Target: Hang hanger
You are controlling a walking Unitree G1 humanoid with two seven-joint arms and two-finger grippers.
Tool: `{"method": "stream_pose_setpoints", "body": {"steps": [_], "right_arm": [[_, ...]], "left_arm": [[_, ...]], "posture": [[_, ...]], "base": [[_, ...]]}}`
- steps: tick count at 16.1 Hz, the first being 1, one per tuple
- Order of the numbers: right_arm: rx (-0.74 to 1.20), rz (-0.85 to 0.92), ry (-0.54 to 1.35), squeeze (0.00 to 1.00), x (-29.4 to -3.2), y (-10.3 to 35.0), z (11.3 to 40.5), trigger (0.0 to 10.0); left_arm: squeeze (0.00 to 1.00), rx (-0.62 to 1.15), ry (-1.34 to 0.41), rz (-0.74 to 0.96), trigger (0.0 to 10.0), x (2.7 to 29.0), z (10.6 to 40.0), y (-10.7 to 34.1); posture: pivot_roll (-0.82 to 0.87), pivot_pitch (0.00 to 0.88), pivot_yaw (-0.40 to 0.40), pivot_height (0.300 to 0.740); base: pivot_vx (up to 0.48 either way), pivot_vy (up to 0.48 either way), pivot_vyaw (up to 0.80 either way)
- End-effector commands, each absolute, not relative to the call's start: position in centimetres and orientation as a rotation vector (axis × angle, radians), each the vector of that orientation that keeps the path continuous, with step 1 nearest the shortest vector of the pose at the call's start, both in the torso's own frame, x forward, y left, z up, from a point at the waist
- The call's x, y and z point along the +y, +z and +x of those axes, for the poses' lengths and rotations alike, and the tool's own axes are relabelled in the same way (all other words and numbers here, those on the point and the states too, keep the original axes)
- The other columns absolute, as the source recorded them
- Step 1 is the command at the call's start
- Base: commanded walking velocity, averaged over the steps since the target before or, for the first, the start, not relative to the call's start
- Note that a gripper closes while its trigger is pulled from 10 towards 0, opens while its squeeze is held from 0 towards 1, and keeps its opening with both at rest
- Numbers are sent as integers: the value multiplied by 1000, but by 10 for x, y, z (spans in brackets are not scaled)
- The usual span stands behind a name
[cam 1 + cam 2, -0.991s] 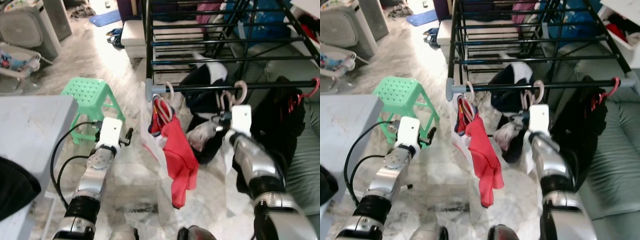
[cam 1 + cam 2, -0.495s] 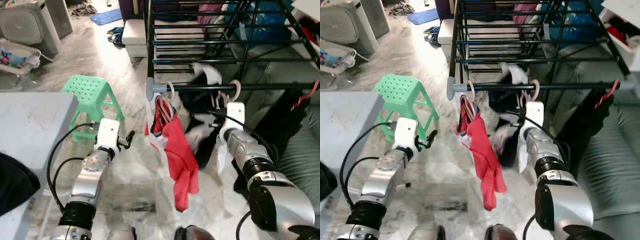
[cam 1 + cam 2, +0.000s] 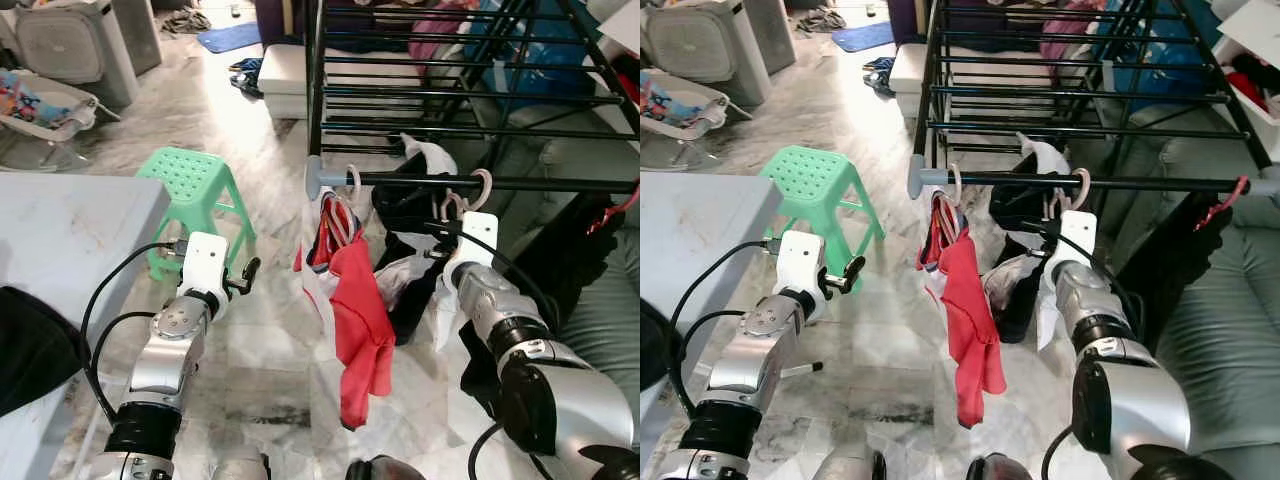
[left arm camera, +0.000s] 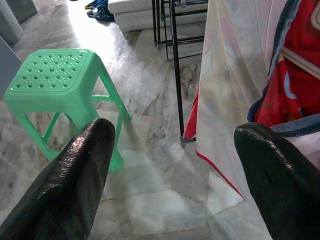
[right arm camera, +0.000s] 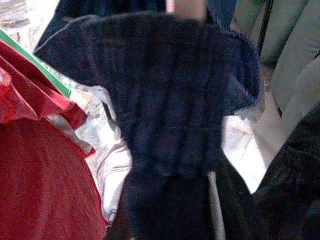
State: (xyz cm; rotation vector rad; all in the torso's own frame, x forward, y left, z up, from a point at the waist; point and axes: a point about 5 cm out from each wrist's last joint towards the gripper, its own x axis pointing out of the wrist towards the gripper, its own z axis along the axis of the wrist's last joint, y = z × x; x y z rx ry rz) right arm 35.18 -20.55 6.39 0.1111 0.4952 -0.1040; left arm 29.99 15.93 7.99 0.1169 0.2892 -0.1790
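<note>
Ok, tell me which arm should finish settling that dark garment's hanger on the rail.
Right. The right end effector is up at the dark garment, just below its hanger hooks on the black rail. The left end effector is open, holds nothing, and sits low near the green stool.

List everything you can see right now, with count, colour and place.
rack: one, black, ahead, above the sofa
rail: one, black with a grey end cap, front of the rack
hangers: several pale hooks plus one red, on the rail
red garment: one, hanging near the rail's capped end
dark garment: one, navy, hanging beside the red one
stool: one, green, on the floor at left
table: one, grey, near left
black cloth: one, on the table
sofa: one, grey-green, at right
mat: one, blue, far floor
left pincer: black, open, held low, facing the stool
right pincer: raised by the hangers under the rail
</note>
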Motion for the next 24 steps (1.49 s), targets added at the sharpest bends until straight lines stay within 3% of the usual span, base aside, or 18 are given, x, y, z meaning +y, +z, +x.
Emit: {"method": "stream_pose_setpoints", "body": {"steps": [1,11,18,24], "right_arm": [[522,91,-118,1000,-207,52,343,10000],[269,-133,-183,1000,-207,63,316,10000],[249,-112,-315,1000,-223,63,234,10000],[123,-140,-341,1000,-223,91,216,10000]], "left_arm": [[0,277,-176,116,10000,160,299,81],[0,230,-240,122,10000,143,292,84],[0,176,-243,114,10000,142,280,92],[0,115,-304,100,10000,123,275,112]], "posture": [[108,10,0,740],[7,0,54,740],[-39,8,75,740],[-51,25,85,740]], "base": [[0,0,0],[0,0,0],[0,0,0],[0,0,0]]}}
